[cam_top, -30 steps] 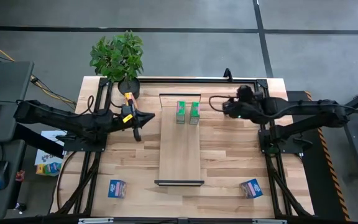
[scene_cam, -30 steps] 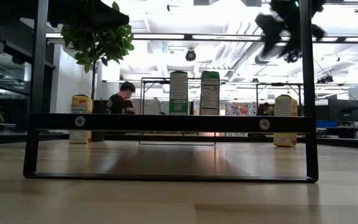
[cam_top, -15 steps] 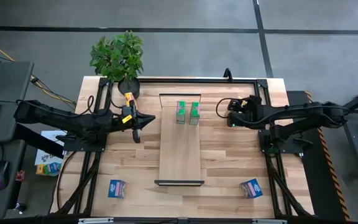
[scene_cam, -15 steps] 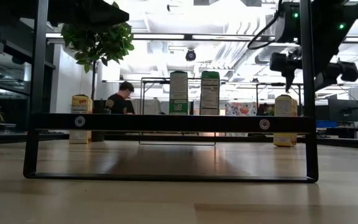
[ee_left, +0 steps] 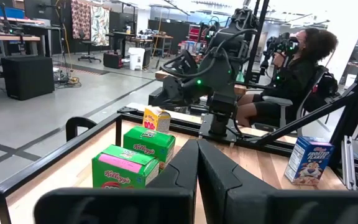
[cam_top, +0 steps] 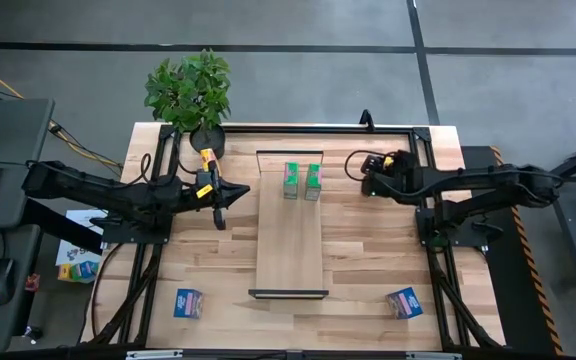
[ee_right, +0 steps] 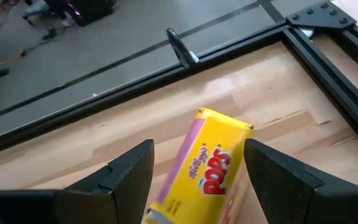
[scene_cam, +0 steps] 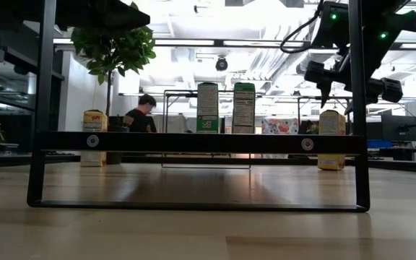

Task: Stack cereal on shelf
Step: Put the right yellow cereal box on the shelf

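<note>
- Two of six cereal boxes are on the shelf (cam_top: 291, 235) so far, by my count; four to go, so approx. a third done.
- Tabletop (cam_top: 368, 250): wide butcher-block, w/ the shelf as a long narrow plank down its middle, black brackets at both short ends.
- Potted plant (cam_top: 190, 90) sits at the far left corner, not part of the job.
- Left arm waits at the left side; left pincer (cam_top: 220, 203) is closed on nothing, parked just off the plank's left edge.
- Right arm reaches in from the right; right pincer (cam_top: 376, 172) hangs w/ its jaws wide, straddling a box but not gripping it yet.
- Done: green box (cam_top: 291, 180) and second green box (cam_top: 313, 180) stand upright side by side at the plank's far end.
- Next up, I'd guess: yellow box (ee_right: 207, 168) at the far right of the tabletop, right under the right pincer; wrist view shows it between the two fingers (ee_right: 278, 171), apart from both.
- Left: second yellow box (cam_top: 207, 157) near the plant pot, on the left arm's side.
- Left: blue box (cam_top: 189, 302) at the near left corner, and other blue box (cam_top: 404, 302) at the near right, both well apart from the shelf.
- A person sits in the room beyond, not involved.
</note>
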`<state>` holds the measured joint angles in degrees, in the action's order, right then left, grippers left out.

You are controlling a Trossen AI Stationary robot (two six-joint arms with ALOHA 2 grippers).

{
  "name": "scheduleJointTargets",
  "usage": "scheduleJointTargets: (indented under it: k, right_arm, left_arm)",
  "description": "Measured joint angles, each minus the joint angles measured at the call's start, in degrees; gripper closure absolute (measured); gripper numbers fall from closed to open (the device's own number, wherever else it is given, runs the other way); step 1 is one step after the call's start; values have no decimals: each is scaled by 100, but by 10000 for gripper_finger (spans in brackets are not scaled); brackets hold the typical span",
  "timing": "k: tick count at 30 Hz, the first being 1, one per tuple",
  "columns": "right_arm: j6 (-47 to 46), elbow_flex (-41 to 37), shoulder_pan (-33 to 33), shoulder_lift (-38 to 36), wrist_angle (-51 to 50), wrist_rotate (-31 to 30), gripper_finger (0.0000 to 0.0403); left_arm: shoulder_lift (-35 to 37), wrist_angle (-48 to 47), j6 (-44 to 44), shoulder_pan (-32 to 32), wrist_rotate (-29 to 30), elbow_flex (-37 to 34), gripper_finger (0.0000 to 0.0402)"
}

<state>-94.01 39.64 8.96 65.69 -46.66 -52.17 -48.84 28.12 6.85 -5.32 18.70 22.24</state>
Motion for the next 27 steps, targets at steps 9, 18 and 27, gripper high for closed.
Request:
scheduleJointTargets:
  k: [9,18,27]
  right_arm:
    - [302,-2,513,0,125,584,162]
    - [595,-2,839,0,218,992,162]
    - [999,-2,871,-2,251,1111,162]
  left_arm:
    - [0,2,0,0,0,2,401]
    - [0,0,-2,0,0,2,401]
    - [0,0,-2,4,0,2,401]
